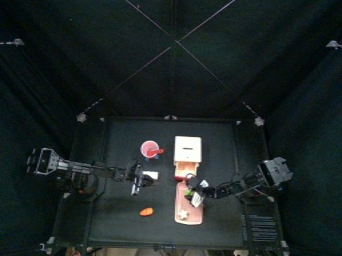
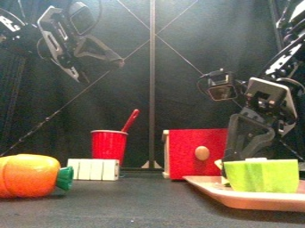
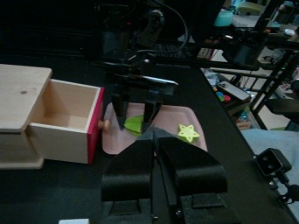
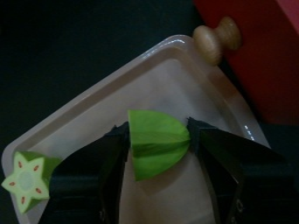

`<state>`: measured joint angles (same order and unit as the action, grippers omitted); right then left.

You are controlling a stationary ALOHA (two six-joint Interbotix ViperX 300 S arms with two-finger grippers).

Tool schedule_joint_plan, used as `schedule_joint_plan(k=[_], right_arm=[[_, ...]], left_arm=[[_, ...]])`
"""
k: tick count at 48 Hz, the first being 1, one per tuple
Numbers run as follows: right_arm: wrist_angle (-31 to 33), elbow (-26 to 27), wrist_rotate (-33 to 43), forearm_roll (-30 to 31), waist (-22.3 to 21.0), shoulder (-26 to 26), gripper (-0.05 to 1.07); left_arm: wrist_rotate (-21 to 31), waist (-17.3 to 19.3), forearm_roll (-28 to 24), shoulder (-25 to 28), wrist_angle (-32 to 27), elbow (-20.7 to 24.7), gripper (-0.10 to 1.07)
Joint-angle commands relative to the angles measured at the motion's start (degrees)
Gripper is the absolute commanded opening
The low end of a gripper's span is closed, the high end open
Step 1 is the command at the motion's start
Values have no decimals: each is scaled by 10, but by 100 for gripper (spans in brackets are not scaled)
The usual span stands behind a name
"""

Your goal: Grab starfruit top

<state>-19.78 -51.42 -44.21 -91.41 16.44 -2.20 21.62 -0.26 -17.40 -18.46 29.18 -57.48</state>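
Half done: my right gripper [image 4: 158, 149] straddles the green starfruit piece [image 4: 156, 143] on the tray [image 4: 176, 57], jaws wide, no grip yet.

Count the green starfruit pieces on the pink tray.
2: a chunky piece between the right gripper's jaws, and a chunky star-faced piece beside it near the tray's corner.

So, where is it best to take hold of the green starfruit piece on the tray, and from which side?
Grip the green starfruit piece across its two sloping flanks, coming from above. It lies on the pink tray ridge up, with bare tray on either side; the right gripper hangs over it, one jaw at the cut face, the other at the tapered tip.
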Motion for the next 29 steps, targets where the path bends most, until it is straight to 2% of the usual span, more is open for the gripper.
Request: schedule_joint_plan(k=[1, 15, 29], right_arm=[[4, 11, -1, 1, 2, 22, 68], [19, 14, -1, 11, 4, 61, 67], [22, 18, 0, 20, 4, 64, 67]], left_arm=[[-1, 1, 2, 0, 6, 6, 43], [-1, 1, 2, 1, 6, 6, 43], [-1, 1, 2, 4, 6, 8, 43]])
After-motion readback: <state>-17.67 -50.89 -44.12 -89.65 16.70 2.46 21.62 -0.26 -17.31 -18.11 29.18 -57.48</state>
